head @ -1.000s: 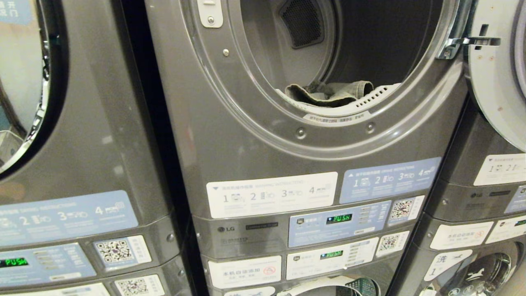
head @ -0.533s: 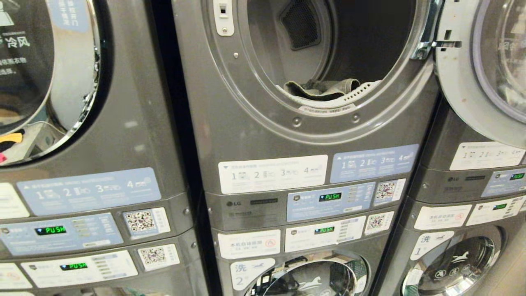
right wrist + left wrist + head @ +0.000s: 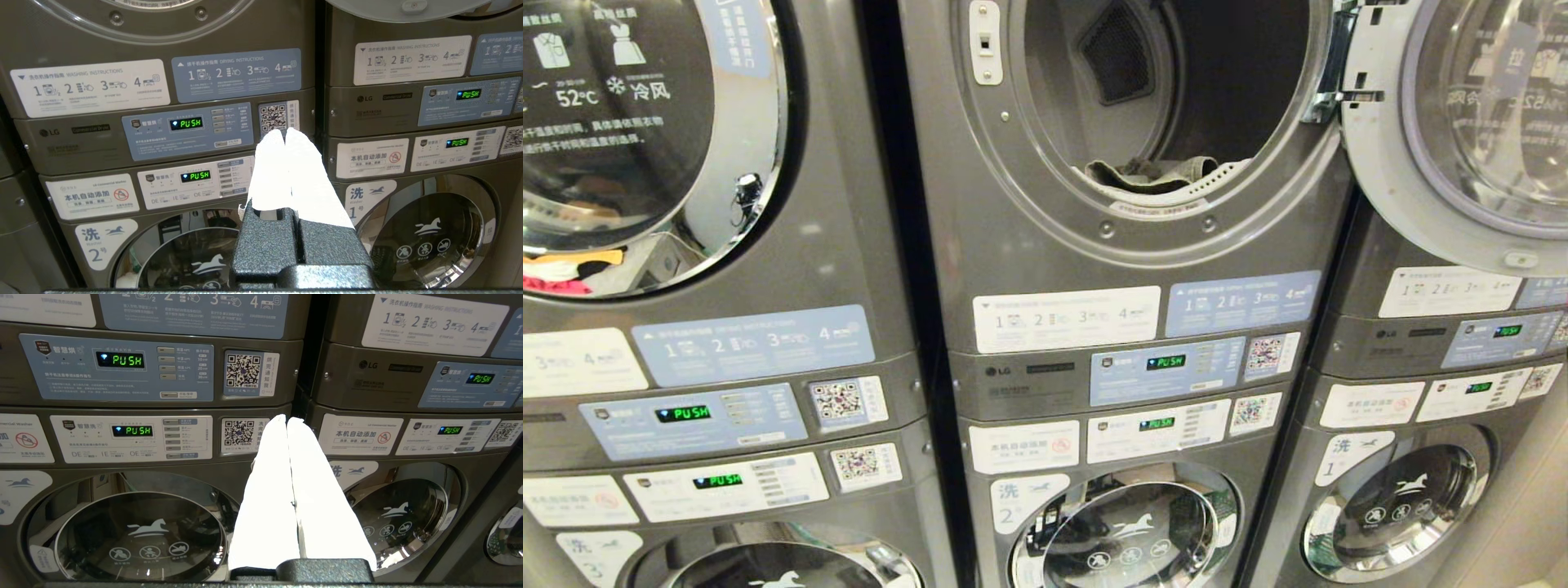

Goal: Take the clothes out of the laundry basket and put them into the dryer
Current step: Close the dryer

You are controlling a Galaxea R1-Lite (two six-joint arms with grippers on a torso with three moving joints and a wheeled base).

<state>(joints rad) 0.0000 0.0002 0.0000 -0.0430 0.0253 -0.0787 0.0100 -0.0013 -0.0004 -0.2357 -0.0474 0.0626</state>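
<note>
Backing off from the dryer (image 3: 1143, 122): it sits smaller in our head view than a second ago | clothes (image 3: 1147, 174) lie inside at its door lip | left gripper (image 3: 287, 421) and right gripper (image 3: 285, 132) pressed shut, empty, below it | basket unseen, likely next.

Head view: frontal, slightly downward, fairly near the stacked machines, centred on the open dryer (image 3: 1168, 106). Left wrist view: lower and closer, facing the control panels (image 3: 116, 367) and washer doors over the left gripper (image 3: 286, 418). Right wrist view: similar, over the right gripper (image 3: 284, 130). All three share the middle stack's panels.
</note>
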